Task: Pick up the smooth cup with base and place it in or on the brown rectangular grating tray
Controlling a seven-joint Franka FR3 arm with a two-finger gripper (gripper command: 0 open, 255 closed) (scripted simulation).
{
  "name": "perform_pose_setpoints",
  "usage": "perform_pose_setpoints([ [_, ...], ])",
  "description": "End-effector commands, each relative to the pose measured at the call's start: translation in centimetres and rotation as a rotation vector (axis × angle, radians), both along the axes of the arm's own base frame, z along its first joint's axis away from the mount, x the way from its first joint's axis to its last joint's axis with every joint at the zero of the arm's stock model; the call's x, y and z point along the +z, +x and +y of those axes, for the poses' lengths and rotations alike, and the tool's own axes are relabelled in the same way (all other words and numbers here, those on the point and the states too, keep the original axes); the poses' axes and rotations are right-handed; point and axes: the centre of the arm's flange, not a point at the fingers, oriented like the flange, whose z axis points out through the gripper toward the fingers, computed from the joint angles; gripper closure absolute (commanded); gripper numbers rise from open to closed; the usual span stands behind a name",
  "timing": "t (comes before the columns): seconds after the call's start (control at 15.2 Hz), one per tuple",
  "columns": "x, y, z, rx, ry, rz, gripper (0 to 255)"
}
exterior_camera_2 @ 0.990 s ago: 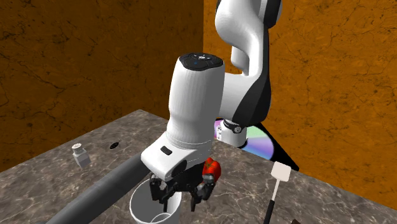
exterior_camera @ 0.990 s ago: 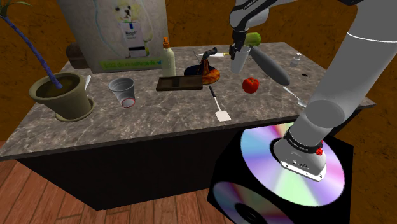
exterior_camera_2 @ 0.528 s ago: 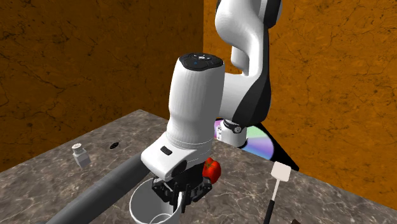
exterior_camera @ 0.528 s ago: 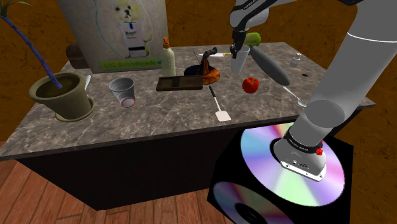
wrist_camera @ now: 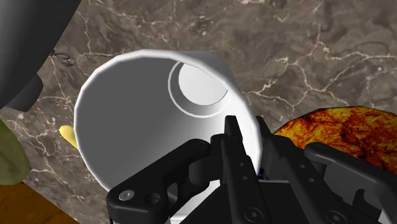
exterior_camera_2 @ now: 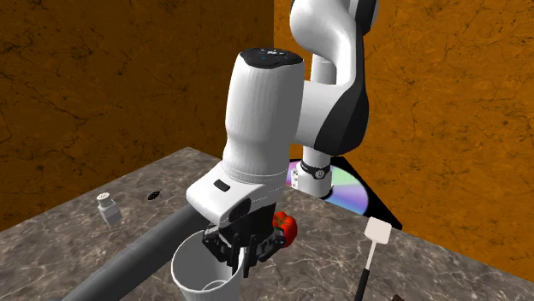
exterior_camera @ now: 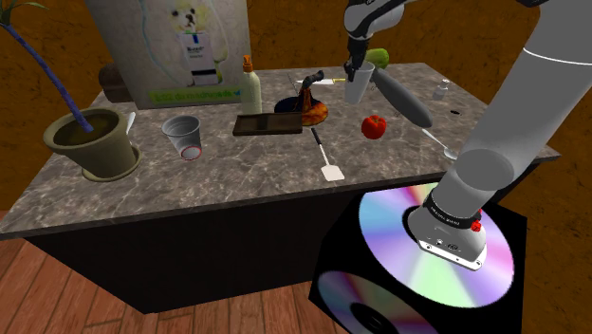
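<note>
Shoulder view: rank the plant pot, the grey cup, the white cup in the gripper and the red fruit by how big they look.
Largest: plant pot.
Next: grey cup, then white cup; the grey one is nearer the camera, so it looks bigger.
Smallest: red fruit.

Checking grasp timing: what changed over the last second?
The hand closed on the rim of the white cup, one finger inside and one outside, then raised it slightly. The brown tray, red fruit and spatula stayed where they were.
</note>
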Motion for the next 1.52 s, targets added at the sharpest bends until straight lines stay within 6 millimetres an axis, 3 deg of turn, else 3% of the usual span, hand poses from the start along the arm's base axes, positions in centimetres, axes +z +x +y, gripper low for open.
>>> perform_pose_setpoints([
  [0.0, 1.1, 0.0, 0.0, 0.0, 0.0, 0.0, 255],
  [1.06, 9.6, 0.0, 0.0, 0.0, 0.0, 0.0, 255],
  [1.45, 10.5, 3.1, 7.2, 0.0, 0.0, 0.0, 255],
])
